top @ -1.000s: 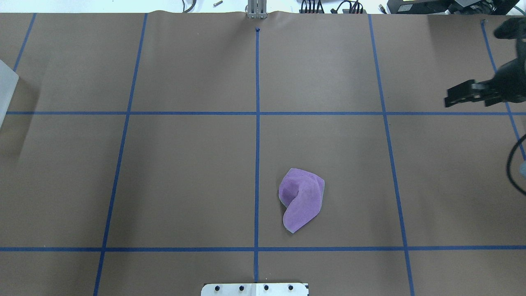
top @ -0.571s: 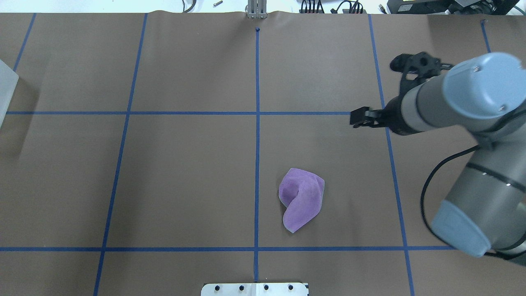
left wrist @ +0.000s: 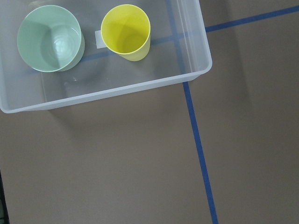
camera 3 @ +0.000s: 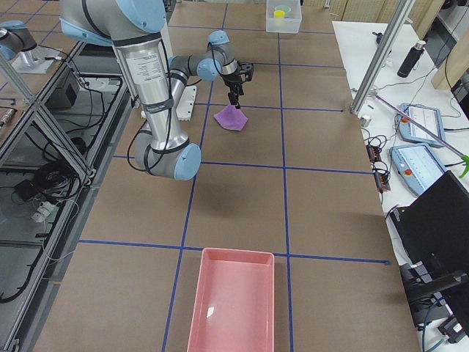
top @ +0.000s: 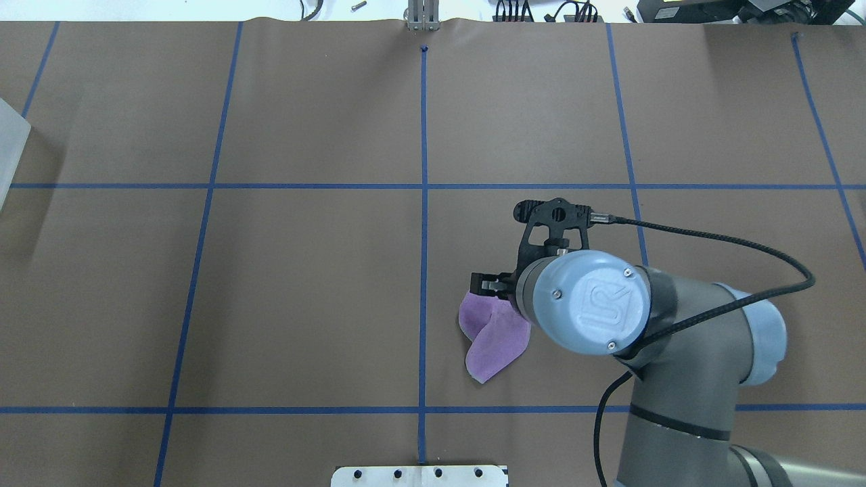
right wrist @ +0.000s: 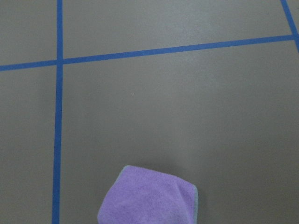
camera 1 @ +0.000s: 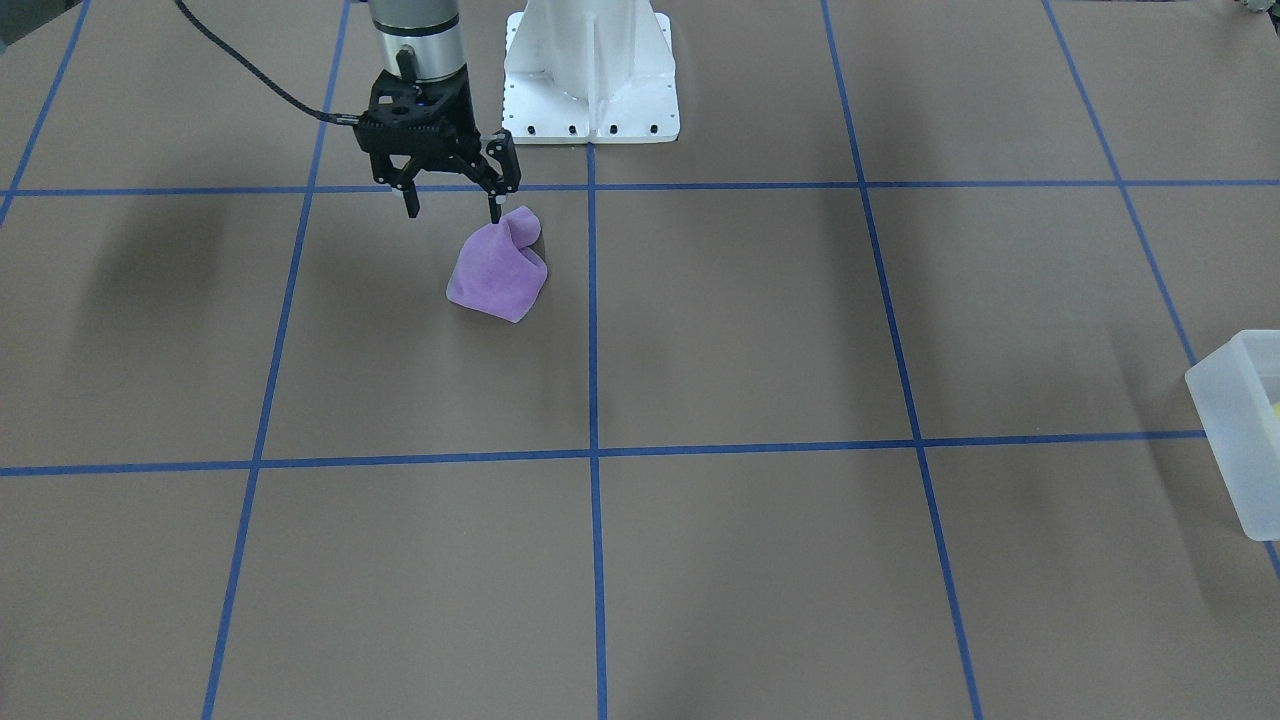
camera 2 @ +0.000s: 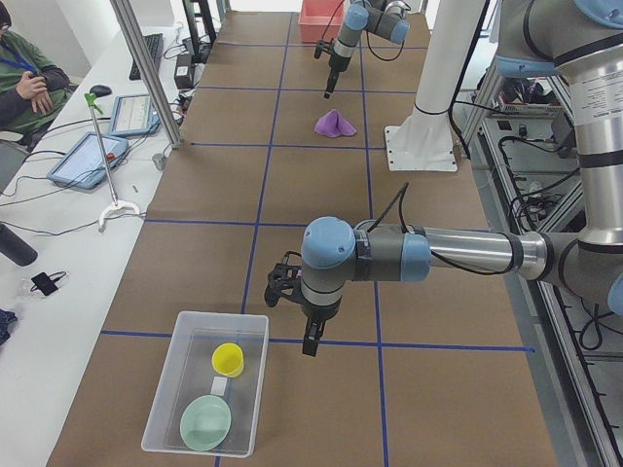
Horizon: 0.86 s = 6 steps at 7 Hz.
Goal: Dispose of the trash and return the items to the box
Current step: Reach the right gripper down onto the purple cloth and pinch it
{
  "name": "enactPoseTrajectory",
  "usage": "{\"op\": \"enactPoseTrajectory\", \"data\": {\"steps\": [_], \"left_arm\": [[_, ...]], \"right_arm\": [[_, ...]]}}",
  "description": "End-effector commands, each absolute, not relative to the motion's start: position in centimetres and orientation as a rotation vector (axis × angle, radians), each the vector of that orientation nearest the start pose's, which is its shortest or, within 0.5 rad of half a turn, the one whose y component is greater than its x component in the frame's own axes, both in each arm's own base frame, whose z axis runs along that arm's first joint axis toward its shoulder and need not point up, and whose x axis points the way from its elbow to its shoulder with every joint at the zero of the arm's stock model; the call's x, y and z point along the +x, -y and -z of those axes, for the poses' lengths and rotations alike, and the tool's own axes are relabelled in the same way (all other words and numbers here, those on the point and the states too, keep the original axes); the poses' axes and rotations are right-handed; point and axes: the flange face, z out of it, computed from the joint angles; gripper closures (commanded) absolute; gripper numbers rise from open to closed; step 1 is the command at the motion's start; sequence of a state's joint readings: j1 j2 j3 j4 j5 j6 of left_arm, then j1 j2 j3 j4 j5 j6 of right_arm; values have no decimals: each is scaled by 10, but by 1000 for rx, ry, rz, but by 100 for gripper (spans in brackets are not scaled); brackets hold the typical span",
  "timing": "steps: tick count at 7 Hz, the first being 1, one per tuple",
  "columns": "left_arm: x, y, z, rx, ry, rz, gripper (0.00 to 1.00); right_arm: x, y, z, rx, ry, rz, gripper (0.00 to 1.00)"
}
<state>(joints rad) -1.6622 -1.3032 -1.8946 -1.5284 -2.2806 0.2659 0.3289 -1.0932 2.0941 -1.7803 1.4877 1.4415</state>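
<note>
Cup [left wrist: 125,31] sits in the box [left wrist: 198,46] already, while the purple cloth [camera 1: 497,275] lies unpicked beneath the right claw [camera 1: 453,213], spread open and empty.

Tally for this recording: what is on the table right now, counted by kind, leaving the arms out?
Bins: 2 (frosted white bin, pink bin)
Cups: 1 (yellow cup, inside the frosted bin)
Bowls: 1 (green bowl, same bin)
Cloths: 1 (purple cloth)
Total: 5
</note>
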Motion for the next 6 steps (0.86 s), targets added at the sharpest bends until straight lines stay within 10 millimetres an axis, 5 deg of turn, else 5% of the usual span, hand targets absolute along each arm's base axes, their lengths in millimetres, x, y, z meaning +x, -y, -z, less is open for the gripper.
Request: {"op": "enactPoseTrajectory", "data": {"steps": [1, 3, 4, 5, 6], "left_arm": [[-103, 372, -633, 141, -697, -171, 1], [-103, 372, -634, 139, -697, -171, 1], [-103, 372, -634, 139, -697, -171, 1], [-103, 372, -634, 139, -697, -171, 1], [-103, 372, -634, 139, -697, -171, 1]], "right_arm": [[-516, 291, -219, 294, 698, -193, 1], [-521, 286, -220, 293, 697, -184, 58], [-521, 286, -219, 294, 700, -182, 72], [-521, 286, -219, 296, 699, -183, 97], [-520, 286, -218, 298, 703, -184, 100]]}}
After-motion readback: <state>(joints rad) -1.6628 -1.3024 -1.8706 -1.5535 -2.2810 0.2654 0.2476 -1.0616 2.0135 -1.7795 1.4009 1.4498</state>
